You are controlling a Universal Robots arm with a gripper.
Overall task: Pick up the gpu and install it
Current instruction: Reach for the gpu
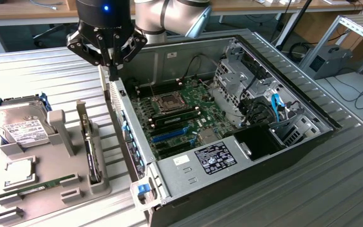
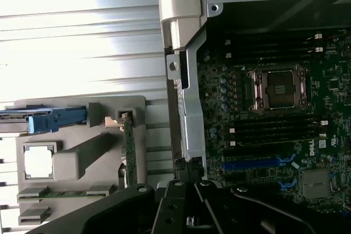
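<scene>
1. Above the rear wall of the computer case, I am holding my hand with its fingers pressed together, gripping nothing.
2. The gpu is standing on its edge in a slot of the grey holder, which is resting on the ribbed desk on the exterior view's left of the case. In the wrist view the gpu is showing as a thin green strip, well apart from my fingers.
3. A hard drive is sitting at the holder's far end, and a RAM stick is standing on its long edge near its front edge. Neither is touching the card.
4. I am judging that the pick-up is not yet under way: my hand is empty and is nearer to the case than to the card.
5. The grasp is calling for parted fingers lined up across the card's thin top edge. It also needs a straight descent, since the holder's posts are standing just beside the card.
6. Inside the case the motherboard is lying exposed, and its blue slot is looking empty. I am taking that slot as the likely seat for the card.
</scene>
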